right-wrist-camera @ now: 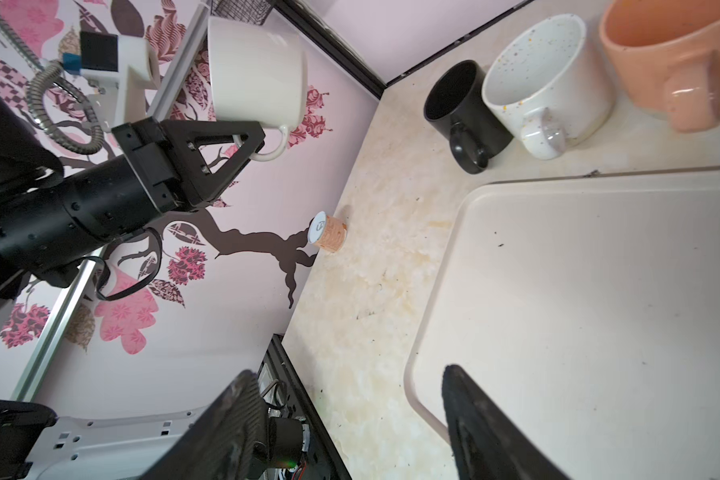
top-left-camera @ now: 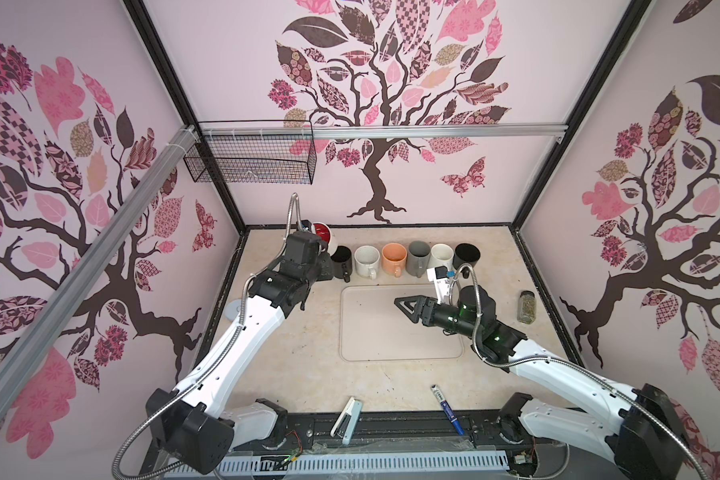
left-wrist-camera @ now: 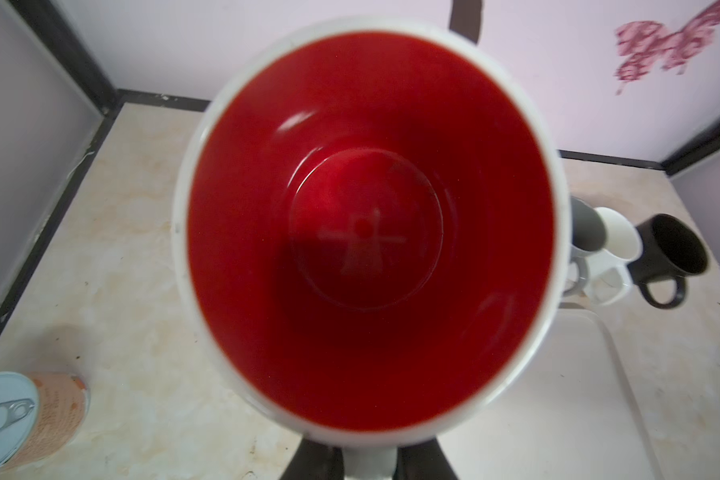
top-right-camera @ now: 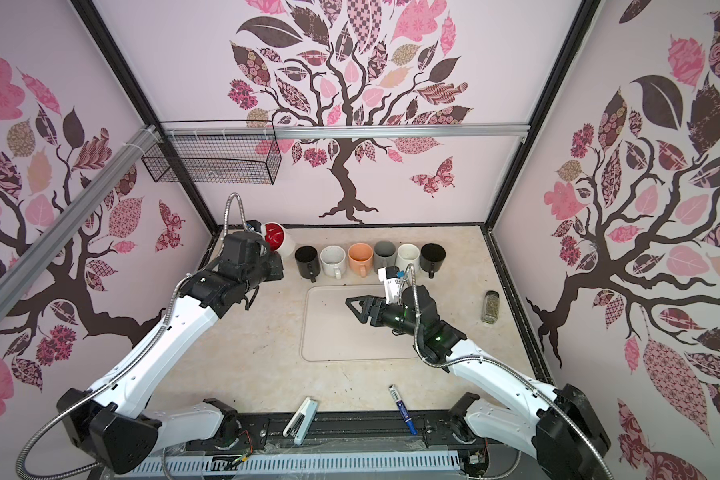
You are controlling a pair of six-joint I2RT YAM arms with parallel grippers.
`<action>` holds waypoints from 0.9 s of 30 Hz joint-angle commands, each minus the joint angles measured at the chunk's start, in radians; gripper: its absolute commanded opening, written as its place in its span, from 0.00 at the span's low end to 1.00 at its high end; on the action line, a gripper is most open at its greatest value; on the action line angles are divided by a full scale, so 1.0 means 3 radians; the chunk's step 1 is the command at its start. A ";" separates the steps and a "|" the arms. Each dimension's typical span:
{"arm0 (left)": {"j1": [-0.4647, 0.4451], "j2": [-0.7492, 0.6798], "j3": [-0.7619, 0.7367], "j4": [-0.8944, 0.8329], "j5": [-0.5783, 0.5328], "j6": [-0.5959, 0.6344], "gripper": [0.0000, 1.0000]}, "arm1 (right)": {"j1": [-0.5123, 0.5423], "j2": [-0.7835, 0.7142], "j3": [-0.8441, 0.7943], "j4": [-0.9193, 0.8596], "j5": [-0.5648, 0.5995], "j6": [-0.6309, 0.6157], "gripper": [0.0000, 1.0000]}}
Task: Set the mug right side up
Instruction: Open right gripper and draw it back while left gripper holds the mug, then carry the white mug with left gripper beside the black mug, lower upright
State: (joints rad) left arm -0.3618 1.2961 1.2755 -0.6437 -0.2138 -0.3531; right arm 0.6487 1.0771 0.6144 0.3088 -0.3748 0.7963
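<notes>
We note left claw (right-wrist-camera: 253, 143) clamped on mug (right-wrist-camera: 255, 75) handle, aloft at eleven o'clock; right claw (top-left-camera: 406, 306) spread wide above tray (top-left-camera: 371, 332).

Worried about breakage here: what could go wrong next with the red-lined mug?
The left pincer grips the red-lined mug only by its handle, apparently off the table, so it might pivot or slip. The nearest black mug stands close beside it; setting down could knock it.

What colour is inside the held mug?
Red inside the white ceramic mug, clearest in the left wrist view.
</notes>
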 commanded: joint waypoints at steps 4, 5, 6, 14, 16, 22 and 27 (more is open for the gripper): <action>0.0387 0.0413 0.0282 0.0096 0.0437 0.0185 0.00 | -0.0030 0.0176 0.0182 -0.0180 -0.0201 -0.0172 0.73; 0.0454 0.0480 0.0286 0.0111 0.0499 0.0166 0.00 | -0.0040 0.0203 0.0195 -0.0170 -0.0221 -0.0183 0.73; 0.0497 0.0528 0.0273 0.0159 0.0533 0.0155 0.00 | -0.0040 0.0229 0.0206 -0.0147 -0.0244 -0.0189 0.73; 0.0584 0.0882 0.0170 0.0516 0.0466 0.0084 0.00 | -0.0087 0.0482 0.0340 -0.0089 -0.0368 -0.0236 0.73; 0.0585 0.1015 0.0180 0.0590 0.0511 0.0062 0.00 | -0.0088 0.0503 0.0332 -0.0063 -0.0404 -0.0229 0.73; 0.0587 0.1349 0.0297 0.0539 0.0379 0.0035 0.00 | -0.0098 0.0486 0.0304 -0.0078 -0.0367 -0.0250 0.73; 0.0582 0.1423 0.0221 0.0664 0.0421 0.0031 0.00 | -0.0102 0.0470 0.0290 -0.0084 -0.0312 -0.0268 0.73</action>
State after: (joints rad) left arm -0.1856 1.7481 1.3018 -0.5526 -0.0772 -0.3408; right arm 0.6247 1.2148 0.6804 0.2710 -0.4751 0.7353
